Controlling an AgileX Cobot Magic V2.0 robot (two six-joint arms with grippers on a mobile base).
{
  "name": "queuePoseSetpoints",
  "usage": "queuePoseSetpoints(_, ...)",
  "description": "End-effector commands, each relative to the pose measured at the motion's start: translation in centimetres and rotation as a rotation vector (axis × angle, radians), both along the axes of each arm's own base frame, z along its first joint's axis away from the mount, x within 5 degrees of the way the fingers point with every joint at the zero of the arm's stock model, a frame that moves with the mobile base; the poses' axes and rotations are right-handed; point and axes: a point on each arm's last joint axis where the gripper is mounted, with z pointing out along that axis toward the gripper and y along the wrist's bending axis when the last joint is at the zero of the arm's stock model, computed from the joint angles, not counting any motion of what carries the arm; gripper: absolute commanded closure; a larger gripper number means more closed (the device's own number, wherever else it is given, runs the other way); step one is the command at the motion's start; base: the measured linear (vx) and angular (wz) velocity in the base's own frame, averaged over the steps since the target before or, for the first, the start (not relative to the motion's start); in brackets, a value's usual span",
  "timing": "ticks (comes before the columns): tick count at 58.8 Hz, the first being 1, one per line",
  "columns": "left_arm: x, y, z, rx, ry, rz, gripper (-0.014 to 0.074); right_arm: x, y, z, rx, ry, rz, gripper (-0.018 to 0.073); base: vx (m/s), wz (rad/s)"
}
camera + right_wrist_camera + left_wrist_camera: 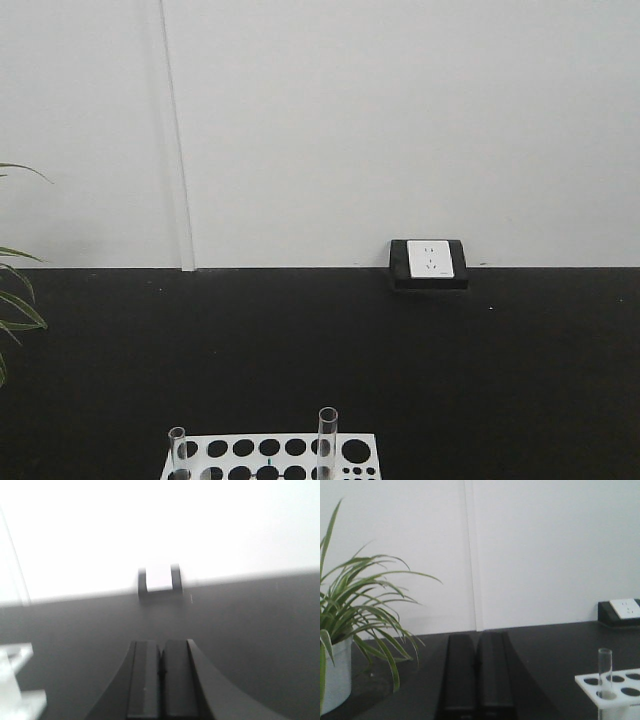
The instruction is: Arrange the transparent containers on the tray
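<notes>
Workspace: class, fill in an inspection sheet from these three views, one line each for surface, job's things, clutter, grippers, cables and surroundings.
Surface: black tabletop.
Job's things: narrow test tube and wider test tube, both upright in the white rack; tray not in view.
Clutter: potted plant on the table's left.
Grippers: left gripper shut, empty; right gripper shut, empty.
Cables: nothing seen.
Surroundings: white wall; socket box against it.

The front view's lower edge cuts off the white plastic rack with round holes (pixel 268 452), hiding the bottoms of two clear glass test tubes (pixel 327 438) standing in it. My right wrist view is blurred throughout.
</notes>
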Motion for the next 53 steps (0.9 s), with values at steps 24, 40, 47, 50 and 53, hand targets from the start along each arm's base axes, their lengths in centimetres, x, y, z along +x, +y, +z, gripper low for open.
queuePoseSetpoints(24, -3.0, 0.0, 16.2, 0.022, -0.047, 0.003, 0.0603, 0.1, -0.2, 16.4, -0.102, -0.186, -0.039, 0.0571, 0.00, 0.00)
queuePoseSetpoints(40, 1.9, 0.0, 17.0, 0.022, 0.081, 0.002, 0.0601, 4.5, 0.0, 16.3, -0.107, -0.028, -0.030, 0.0570, 0.00, 0.00)
queuePoseSetpoints(47, 3.9, 0.0, 16.3, 0.018, 0.167, -0.001, 0.0596, 6.0, 0.0, 15.5, -0.110, 0.044, -0.027, 0.0567, 0.00, 0.00)
queuePoseSetpoints(50, 4.6, -0.1, 16.1, 0.017, 0.187, -0.002, 0.0589, 6.7, 0.1, 15.2, -0.112, 0.070, -0.026, 0.0564, 0.00, 0.00)
queuePoseSetpoints(53, 5.3, -0.1, 15.9, 0.017, 0.202, -0.002, 0.0575, 7.1, 0.1, 15.0, -0.113, 0.088, -0.024, 0.0558, 0.00, 0.00)
